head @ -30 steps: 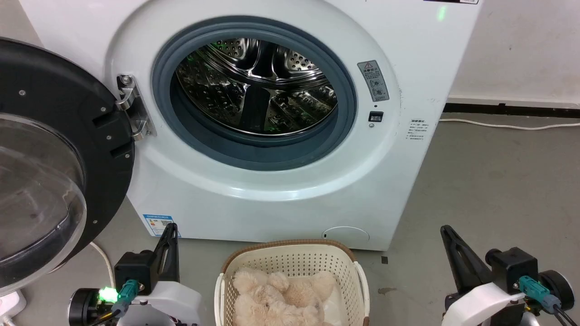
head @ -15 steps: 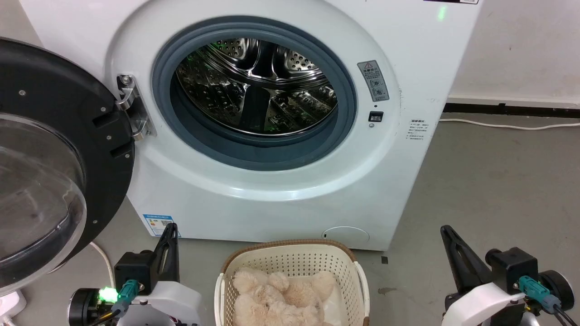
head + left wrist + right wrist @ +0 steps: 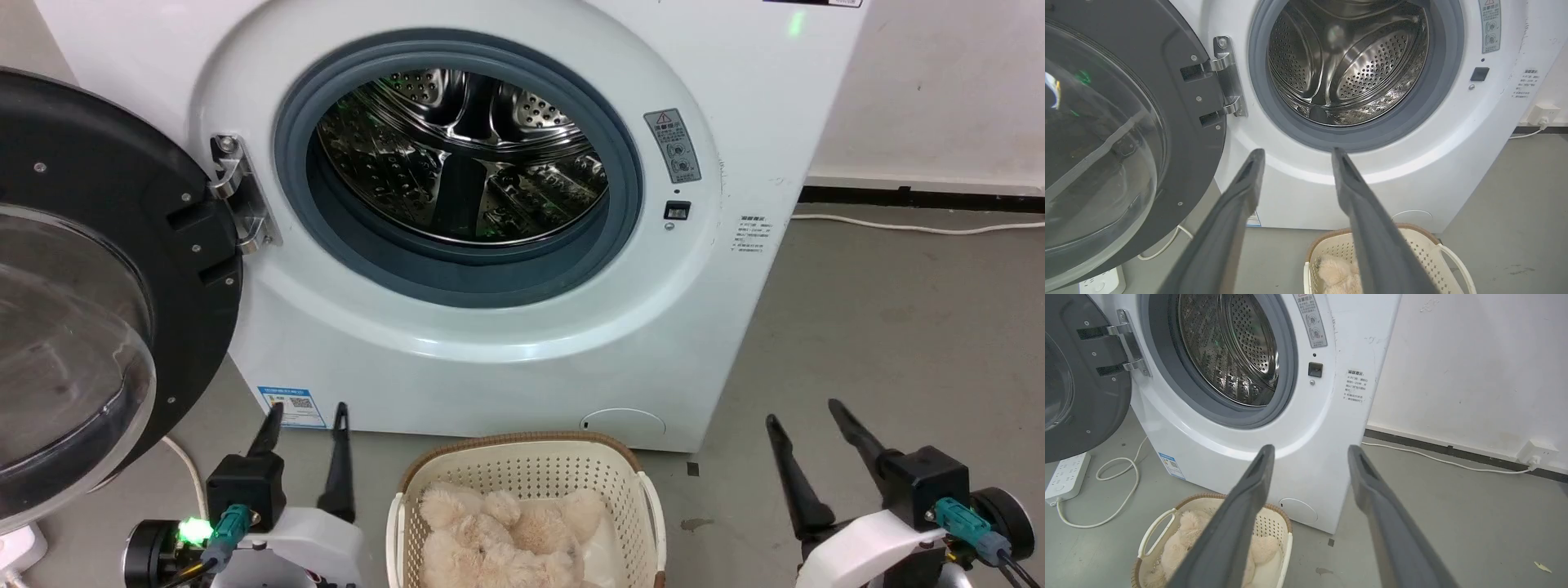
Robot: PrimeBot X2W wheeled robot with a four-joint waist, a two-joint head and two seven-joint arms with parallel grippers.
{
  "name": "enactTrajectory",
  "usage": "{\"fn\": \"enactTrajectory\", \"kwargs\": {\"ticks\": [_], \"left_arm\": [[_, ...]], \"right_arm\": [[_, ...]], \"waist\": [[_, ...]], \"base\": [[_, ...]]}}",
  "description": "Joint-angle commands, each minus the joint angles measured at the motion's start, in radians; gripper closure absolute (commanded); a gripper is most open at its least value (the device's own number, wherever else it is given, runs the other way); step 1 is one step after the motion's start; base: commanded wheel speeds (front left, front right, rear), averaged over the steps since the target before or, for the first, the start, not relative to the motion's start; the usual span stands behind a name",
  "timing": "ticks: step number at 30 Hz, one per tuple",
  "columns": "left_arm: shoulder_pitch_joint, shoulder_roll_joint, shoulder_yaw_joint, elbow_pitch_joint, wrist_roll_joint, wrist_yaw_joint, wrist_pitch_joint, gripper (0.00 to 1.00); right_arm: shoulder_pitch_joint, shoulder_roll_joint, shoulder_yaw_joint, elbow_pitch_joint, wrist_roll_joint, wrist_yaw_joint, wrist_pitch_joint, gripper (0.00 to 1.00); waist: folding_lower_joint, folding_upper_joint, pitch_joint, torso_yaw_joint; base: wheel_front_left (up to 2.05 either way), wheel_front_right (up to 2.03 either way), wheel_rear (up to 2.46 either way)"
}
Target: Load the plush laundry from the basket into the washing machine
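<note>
Head view: left gripper [image 3: 308, 407] and right gripper [image 3: 802, 411] are open, empty. Plush laundry [image 3: 498, 535] lies in the basket [image 3: 522, 442] at 6 o'clock.

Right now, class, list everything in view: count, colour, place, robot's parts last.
washing machine: one, white, straight ahead
door: one, black-rimmed clear, open at left
drum: one, steel, behind grey seal
basket: one, cream, floor before the washing machine
plush laundry: one bundle, beige, in the basket
power strip: one, white, floor below the door
cable: one, white, floor at right
left gripper: one, dark, open, left of basket
right gripper: one, dark, open, right of basket
</note>
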Motion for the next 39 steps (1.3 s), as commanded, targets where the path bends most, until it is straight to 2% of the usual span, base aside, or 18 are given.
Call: {"fn": "enactTrajectory", "kwargs": {"ticks": [1, 23, 39], "left_arm": [[0.002, 0.000, -0.007, -0.001, -0.007, 0.002, -0.007, 0.00], [-0.035, 0.000, -0.058, 0.034, -0.062, 0.013, -0.013, 0.00], [-0.137, 0.004, -0.099, 0.160, -0.104, 0.001, 0.017, 0.00]], "right_arm": [[0.008, 0.000, -0.002, -0.002, 0.013, 0.000, -0.007, 0.00], [0.021, 0.000, -0.016, -0.026, 0.076, 0.000, -0.048, 0.00], [-0.010, -0.001, -0.014, -0.052, 0.119, 0.000, -0.080, 0.00]], "waist": [[0.0000, 0.0000, 0.000, 0.000], [0.0000, 0.0000, 0.040, -0.018], [0.0000, 0.0000, 0.137, -0.050]], "base": [[0.00, 0.00, 0.00], [0.00, 0.00, 0.00], [0.00, 0.00, 0.00]]}}
